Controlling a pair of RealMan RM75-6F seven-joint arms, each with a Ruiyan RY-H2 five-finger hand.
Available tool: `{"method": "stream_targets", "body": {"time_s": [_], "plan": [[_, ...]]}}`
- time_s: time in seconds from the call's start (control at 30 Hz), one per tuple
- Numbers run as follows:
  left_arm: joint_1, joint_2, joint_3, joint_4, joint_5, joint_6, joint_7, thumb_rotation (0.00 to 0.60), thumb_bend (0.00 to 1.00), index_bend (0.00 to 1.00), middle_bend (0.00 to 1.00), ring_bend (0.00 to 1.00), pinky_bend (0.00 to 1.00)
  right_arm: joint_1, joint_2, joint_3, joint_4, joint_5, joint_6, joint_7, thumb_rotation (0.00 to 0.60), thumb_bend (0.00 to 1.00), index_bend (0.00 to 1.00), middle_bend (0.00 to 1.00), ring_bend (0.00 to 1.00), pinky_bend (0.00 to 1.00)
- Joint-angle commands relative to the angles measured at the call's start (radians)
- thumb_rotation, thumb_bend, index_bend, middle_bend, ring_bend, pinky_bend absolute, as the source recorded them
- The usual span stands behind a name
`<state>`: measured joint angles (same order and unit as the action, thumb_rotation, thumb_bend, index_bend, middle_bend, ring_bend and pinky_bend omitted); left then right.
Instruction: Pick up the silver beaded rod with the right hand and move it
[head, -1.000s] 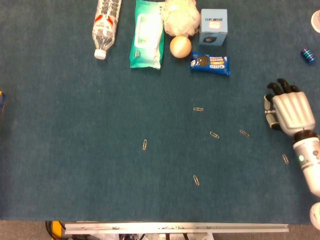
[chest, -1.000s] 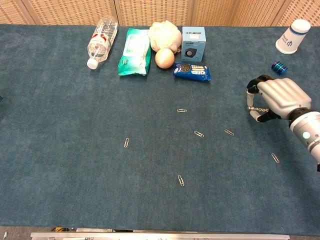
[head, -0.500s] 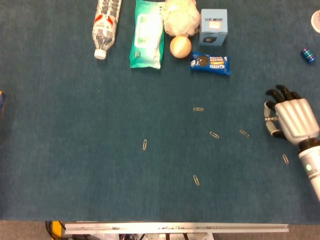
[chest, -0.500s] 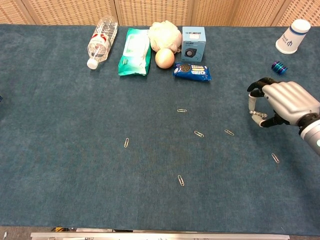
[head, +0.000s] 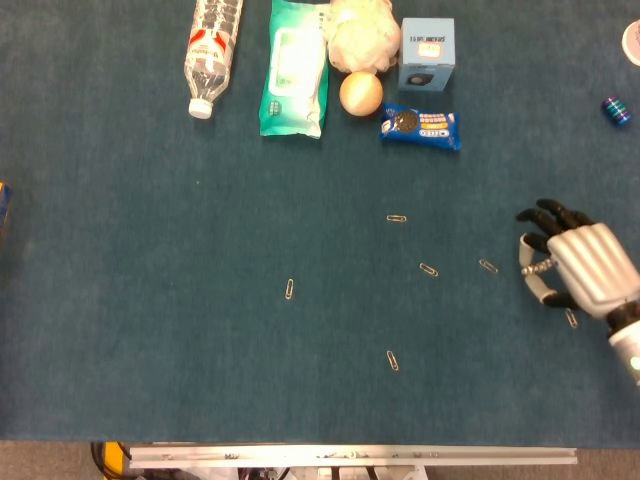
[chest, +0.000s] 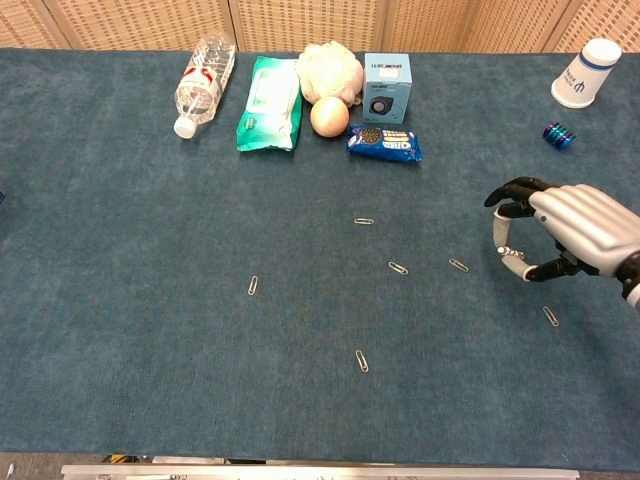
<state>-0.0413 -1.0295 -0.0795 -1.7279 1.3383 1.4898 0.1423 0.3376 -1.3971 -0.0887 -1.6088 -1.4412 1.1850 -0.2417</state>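
While my right robot hand pinches the beaded rod so lightly above the counter, I fear any jolt drops it.

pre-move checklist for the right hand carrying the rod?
1. Rod held by right hand: ok, beads show between thumb and fingers in both views.
2. Grip secure: cannot tell, only a short stretch of the rod shows.
3. Rod lifted off the table: cannot tell from these angles.
4. Nearby clutter: not ok, paperclips lie just left of the hand and one lies beside it.
5. Far-right items: ok, blue spool and cup sit well away from the hand.
6. Left hand: not in view.
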Motion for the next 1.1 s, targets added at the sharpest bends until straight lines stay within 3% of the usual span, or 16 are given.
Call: {"method": "stream_targets", "body": {"time_s": [0.03,1.1], "plan": [[0.001,0.001,-0.002,-0.001,-0.003,0.001,-0.002,0.600,0.42,0.35,0.35,0.25,0.41,-0.011,0.016,-0.018,-0.007,-0.029,0.005,0.025,0.600,0.35,0.57,0.24,0.12,0.27],[-0.003,-0.001,-0.006,0.002,-0.019,-0.007,0.006,0.600,0.42,0.35,0.35,0.25,0.41,-0.008,0.192,-0.135,0.012,-0.250,-0.030,0.387,0.600,0.35,0.57,0.24,0.12,0.25]]}}
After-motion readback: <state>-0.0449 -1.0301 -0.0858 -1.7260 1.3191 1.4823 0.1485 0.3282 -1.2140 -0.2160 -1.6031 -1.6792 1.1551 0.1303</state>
